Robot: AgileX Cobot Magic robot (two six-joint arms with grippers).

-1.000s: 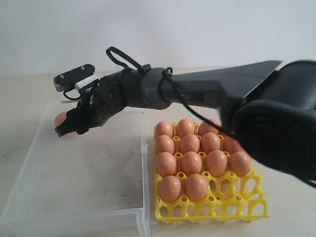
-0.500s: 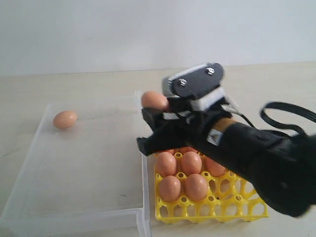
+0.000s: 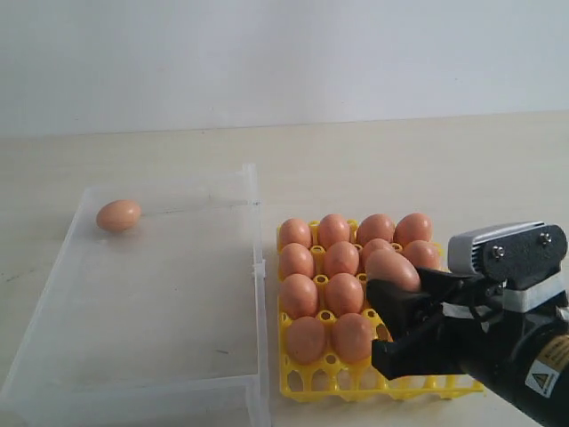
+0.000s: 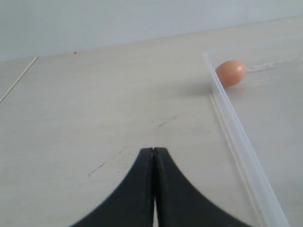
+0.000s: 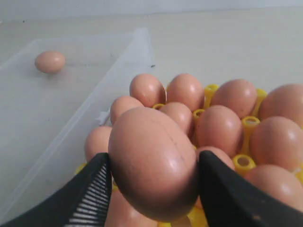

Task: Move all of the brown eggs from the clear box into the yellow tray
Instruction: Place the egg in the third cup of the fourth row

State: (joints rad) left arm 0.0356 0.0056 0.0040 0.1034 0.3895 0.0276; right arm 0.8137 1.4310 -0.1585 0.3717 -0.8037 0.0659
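We see the right pincer point(image 5: 154, 187) grasping one brown egg point(image 5: 151, 156), with a dark finger pressed to each side of the shell. In the exterior view this held egg point(image 3: 393, 269) hangs over the right half of the yellow tray point(image 3: 338, 382), just above the eggs already seated there. Brown eggs point(image 3: 340, 259) fill the tray's cups in neat rows behind an empty front row. The arm hides the cups at the tray's front right corner.

The clear box point(image 3: 258, 294) lies touching the tray's left side on the pale counter point(image 3: 400, 169). One last brown egg point(image 3: 118, 215) rests on its floor in the far left corner, close to the wall. The rest of the box floor shows bare.

The left pincer point(image 4: 153, 163) is clenched, its two black fingers meeting edge to edge with nothing between them. It hangs over bare counter just outside the box's wall, and the lone egg lies beyond that wall.
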